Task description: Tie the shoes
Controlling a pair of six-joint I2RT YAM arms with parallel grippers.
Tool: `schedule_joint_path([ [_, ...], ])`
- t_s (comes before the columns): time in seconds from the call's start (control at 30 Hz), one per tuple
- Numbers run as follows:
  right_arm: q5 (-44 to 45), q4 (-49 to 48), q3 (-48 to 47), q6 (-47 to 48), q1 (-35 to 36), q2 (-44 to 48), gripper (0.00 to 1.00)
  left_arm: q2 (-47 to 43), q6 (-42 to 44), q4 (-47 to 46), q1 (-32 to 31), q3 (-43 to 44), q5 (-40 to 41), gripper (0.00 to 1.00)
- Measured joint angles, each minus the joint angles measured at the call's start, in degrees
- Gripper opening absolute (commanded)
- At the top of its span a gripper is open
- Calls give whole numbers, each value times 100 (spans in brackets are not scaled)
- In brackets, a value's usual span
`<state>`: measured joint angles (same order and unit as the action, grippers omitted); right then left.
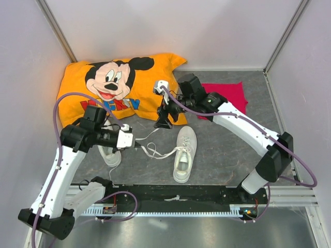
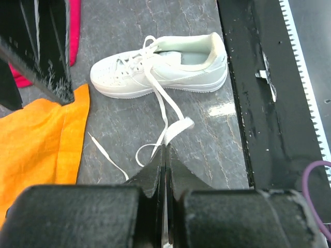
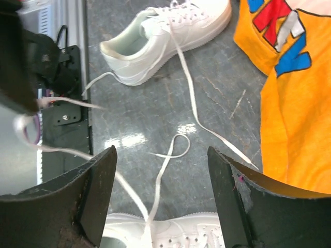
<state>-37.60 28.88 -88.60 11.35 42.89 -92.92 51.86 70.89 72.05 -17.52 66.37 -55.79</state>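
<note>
The left gripper point(image 2: 165, 155) extends rightward, jaws pressed together on a lace point(image 2: 178, 128). The right gripper point(image 3: 160, 196) points downward, fingers spread wide.

right shoe point(image 1: 185, 154): mid-table, heel toward the rail point(image 1: 176, 199)
left shoe point(image 1: 109, 155): left of it, partly under the left arm
laces point(image 1: 155, 151): on the table point(image 1: 222, 150) between the shoes
left gripper point(image 1: 137, 143): between the shoes, on the laces
right gripper point(image 1: 164, 123): behind the shoes, at the shirt's near edge
shirt point(image 1: 77, 88): back left
cloth point(image 1: 230, 95): back right
</note>
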Motion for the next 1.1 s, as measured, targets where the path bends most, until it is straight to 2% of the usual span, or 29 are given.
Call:
schedule_joint_path([
  [0.17,-17,94,39,2,87,96,75,0,-275,-466,-92,2,-26,2],
  [0.33,-15,297,267,48,-295,186,71,240,-1473,-1720,-197,184,28,1],
  [0.47,33,529,745,151,-949,612,70,1191,-2406,-2800,-387,625,302,1],
  [0.5,94,621,1080,210,-1202,935,70,1716,-2806,-3233,-485,763,501,2],
  [0.6,144,748,1672,238,-1429,1539,69,2529,-3397,-3805,-682,903,933,2],
  [0.83,164,981,2741,216,-1578,2380,68,4133,-4546,-4494,-1156,1458,1860,2],
  [0.93,267,1029,2894,234,-1580,2402,65,4623,-4852,-4697,-1202,1674,2024,2],
  [1.1,214,1150,2914,382,-1580,2385,52,5187,-5141,-4863,-1248,1768,2269,2],
])
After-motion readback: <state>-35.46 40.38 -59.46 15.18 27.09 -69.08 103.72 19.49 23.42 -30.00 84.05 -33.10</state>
